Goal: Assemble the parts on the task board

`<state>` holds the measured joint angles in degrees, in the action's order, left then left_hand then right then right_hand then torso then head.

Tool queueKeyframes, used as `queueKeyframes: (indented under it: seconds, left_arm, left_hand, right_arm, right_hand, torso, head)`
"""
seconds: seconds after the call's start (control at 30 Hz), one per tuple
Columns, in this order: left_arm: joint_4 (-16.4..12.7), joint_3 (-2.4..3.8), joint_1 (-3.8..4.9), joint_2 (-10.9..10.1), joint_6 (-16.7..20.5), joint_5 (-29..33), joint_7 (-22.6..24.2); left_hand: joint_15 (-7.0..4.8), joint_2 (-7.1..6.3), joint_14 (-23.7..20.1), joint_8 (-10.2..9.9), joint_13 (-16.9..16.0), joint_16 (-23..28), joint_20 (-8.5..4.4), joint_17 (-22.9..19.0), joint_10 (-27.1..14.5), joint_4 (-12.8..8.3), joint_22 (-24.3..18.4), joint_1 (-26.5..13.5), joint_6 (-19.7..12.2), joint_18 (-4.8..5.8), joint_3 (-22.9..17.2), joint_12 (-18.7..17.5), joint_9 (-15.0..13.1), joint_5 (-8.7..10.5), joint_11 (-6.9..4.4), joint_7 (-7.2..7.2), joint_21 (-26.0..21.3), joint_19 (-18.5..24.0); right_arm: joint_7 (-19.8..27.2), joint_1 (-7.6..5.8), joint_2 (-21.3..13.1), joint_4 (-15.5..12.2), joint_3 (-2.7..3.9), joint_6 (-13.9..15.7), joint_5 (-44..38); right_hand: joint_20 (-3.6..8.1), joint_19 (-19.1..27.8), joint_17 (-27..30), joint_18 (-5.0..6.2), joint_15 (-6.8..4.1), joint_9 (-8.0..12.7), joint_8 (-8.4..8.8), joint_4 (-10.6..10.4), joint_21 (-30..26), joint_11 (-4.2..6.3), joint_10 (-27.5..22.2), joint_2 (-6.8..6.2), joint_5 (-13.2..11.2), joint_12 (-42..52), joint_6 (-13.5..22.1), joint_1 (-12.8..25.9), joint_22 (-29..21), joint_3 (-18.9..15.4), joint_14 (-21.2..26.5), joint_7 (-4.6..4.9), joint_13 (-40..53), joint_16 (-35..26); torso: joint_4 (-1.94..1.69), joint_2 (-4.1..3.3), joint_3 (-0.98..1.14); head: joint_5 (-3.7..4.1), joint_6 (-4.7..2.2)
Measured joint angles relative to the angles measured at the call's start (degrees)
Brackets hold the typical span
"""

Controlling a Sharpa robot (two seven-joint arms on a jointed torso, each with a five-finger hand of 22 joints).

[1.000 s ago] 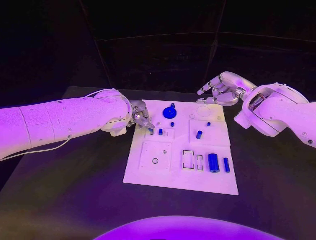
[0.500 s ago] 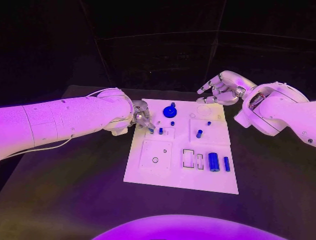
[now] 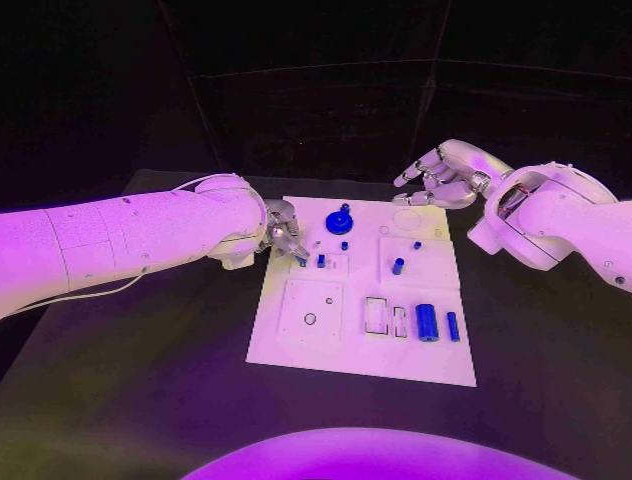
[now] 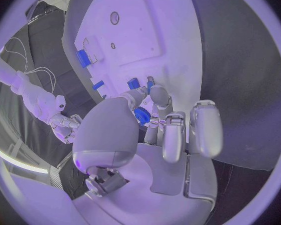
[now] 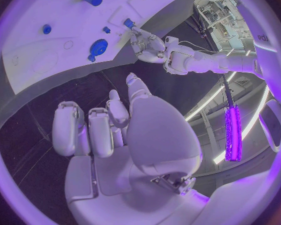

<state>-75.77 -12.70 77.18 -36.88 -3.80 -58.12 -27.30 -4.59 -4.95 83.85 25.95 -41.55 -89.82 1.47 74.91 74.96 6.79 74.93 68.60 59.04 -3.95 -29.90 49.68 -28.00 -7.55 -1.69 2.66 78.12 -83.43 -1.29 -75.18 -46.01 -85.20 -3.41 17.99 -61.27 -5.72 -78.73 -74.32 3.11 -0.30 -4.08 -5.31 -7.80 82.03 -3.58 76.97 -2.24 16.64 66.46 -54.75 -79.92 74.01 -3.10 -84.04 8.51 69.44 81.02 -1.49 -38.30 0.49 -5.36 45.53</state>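
In the head view the left hand (image 3: 285, 238) sits at the board's (image 3: 345, 345) left edge, a touch nearer the small blue part (image 3: 302, 260) by its fingertips than a second ago; the shift is slight, and the board and its pieces lie as they did. That part lies just beside the square recess on the upper left of the board, and the fingers seem to pinch it, though this view is too small to settle it. The right hand (image 3: 443, 178) hovers off the far right corner of the board, unmoved, fingers spread and holding nothing. The round knob (image 3: 341, 224), the peg (image 3: 398, 267) and the two cylinders (image 3: 427, 324) lower right rest untouched. In the left wrist view the left hand (image 4: 159, 130) has its fingertips closed on a small blue part (image 4: 135, 83) against the board (image 4: 140, 40), so I judge it is gripping and about to seat it; the knob (image 4: 142, 116) shows between the fingers. In the right wrist view the right hand (image 5: 115, 130) is plainly slack and apart above the dark table, and across the board (image 5: 84, 50) the left hand (image 5: 150, 47) touches the blue part (image 5: 128, 23) with its fingertips. Little has advanced: the insertion is not yet done.
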Motion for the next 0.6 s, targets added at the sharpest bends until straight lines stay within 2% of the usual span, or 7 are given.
queueKeyframes:
  seconds: [0.6]
  left_arm:
    - [-0.4,0.02,0.00,-0.3,-1.6,-0.1,-0.5]
  left_hand:
    - [0.00,0.00,0.0,0.3,0.0,0.0,0.00,0.0,0.0,0.2,0.0,0.0,-0.1,0.00,-0.2,0.0,-0.1,0.02,0.17,0.11,0.0,0.0]
  right_arm:
    - [-0.1,0.00,0.0,0.1,0.00,-0.1,0.0]
  right_hand:
    - [0.00,0.0,0.0,0.00,0.00,0.0,0.00,0.0,0.0,0.00,0.0,0.00,0.0,0.0,0.0,0.0,0.0,0.0,0.0,0.00,0.0,0.0]
  torso:
    - [-0.07,0.03,-0.06]
  head:
    - [-0.07,0.22]
